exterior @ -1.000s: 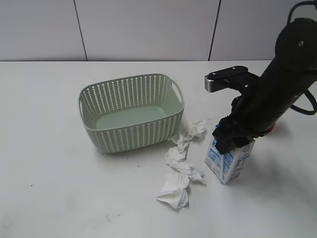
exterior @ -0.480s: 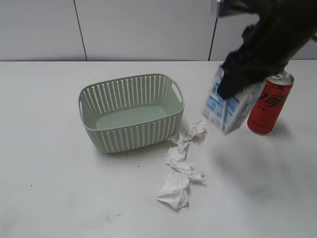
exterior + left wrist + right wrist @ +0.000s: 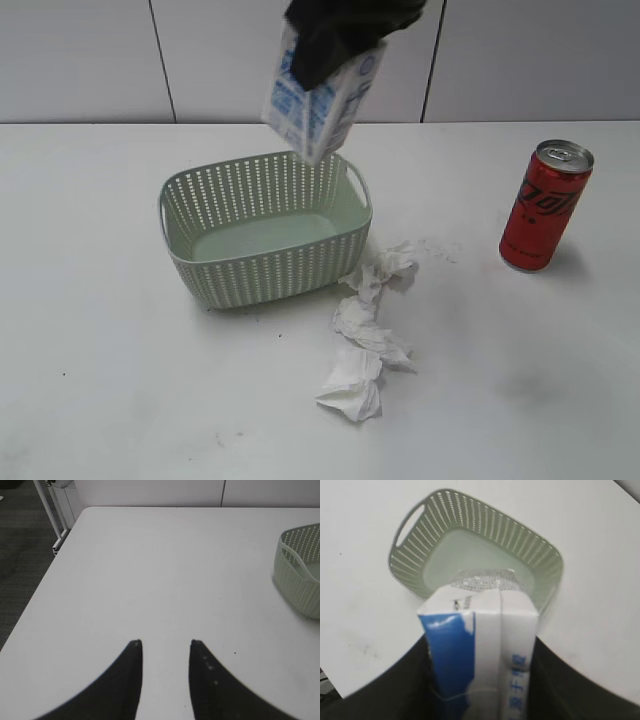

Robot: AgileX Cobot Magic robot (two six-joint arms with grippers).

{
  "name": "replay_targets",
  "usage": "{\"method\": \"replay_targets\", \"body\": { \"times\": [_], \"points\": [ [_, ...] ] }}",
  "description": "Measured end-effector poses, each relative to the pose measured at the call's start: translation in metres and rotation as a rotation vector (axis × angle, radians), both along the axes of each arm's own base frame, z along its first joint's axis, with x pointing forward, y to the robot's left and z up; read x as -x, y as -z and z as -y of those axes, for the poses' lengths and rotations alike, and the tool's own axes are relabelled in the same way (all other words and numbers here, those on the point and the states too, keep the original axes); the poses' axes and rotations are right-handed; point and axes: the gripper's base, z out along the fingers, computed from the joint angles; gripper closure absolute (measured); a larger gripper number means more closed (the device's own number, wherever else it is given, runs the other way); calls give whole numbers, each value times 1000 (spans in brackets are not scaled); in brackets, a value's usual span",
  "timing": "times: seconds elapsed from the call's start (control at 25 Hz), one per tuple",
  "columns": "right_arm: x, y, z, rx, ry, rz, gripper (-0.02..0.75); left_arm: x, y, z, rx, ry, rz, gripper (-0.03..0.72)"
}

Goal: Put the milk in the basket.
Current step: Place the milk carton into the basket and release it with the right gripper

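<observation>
Gripping milk [image 3: 318, 100] | right tool [image 3: 340, 35] top cropped | basket [image 3: 262, 262] below

Tilted milk [image 3: 318, 100] above basket [image 3: 262, 262]

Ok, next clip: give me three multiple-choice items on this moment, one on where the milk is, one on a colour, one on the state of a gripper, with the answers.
1. Where is the milk carton?
A. Lying inside the basket
B. Held in the air above the basket
C. Standing on the table beside the can

2. What colour is the can?
A. Red
B. Green
C. Yellow

3. How is the left gripper?
A. Shut on the carton
B. Shut on a tissue
C. Open, holding nothing

Answers:
1. B: the right gripper holds the carton tilted above the basket, clear of its rim.
2. A: the can right of the basket is red with a silver top.
3. C: the left wrist view shows a gap between its fingers, with only bare table beyond.
</observation>
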Motion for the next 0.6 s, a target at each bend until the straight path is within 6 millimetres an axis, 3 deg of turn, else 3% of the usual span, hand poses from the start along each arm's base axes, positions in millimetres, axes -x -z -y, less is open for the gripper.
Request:
{"method": "replay_targets", "body": {
  "times": [0.24,0.44,0.6],
  "points": [
    [-25,60,-53,27,-45,-17,414,0,0,0,0,0,0,448],
    [-44,119,-67,84,-36,-61,414,0,0,0,0,0,0,448],
    [-54,150,-72,119,-34,-54,414,0,0,0,0,0,0,448]
  ]
}}
